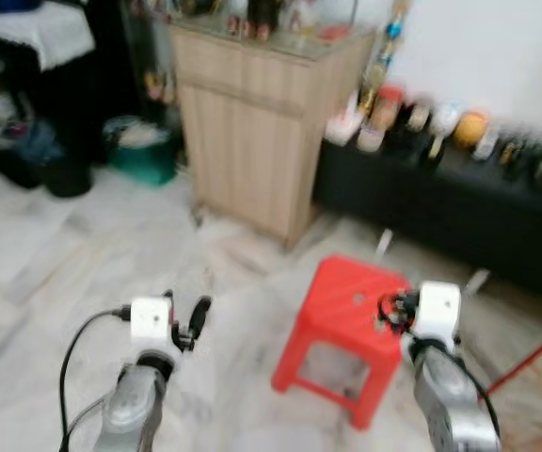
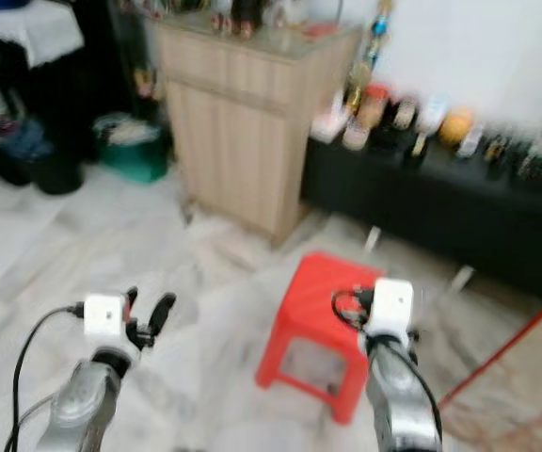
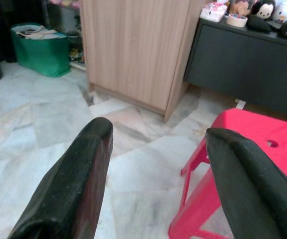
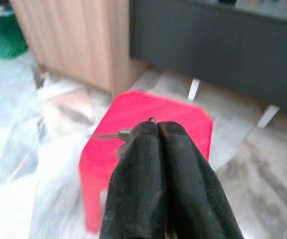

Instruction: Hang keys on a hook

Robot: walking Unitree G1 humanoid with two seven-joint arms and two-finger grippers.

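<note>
My right gripper (image 4: 157,130) is shut on a small bunch of keys (image 4: 119,135); a metal ring and a key blade poke out at its fingertips. It hovers above a red plastic stool (image 1: 342,299), near the stool's right side, where the gripper (image 1: 392,310) shows in the blurred eye views. My left gripper (image 1: 190,323) is open with nothing between its fingers (image 3: 78,184). It hangs over the marble floor to the left of the stool (image 3: 263,139).
A light wooden cabinet (image 1: 262,122) stands ahead. A low black bench (image 1: 459,212) along the white wall carries bottles and small items. A green bag (image 1: 144,155) and dark clutter lie at the far left. A red line (image 1: 534,358) slants at the right edge.
</note>
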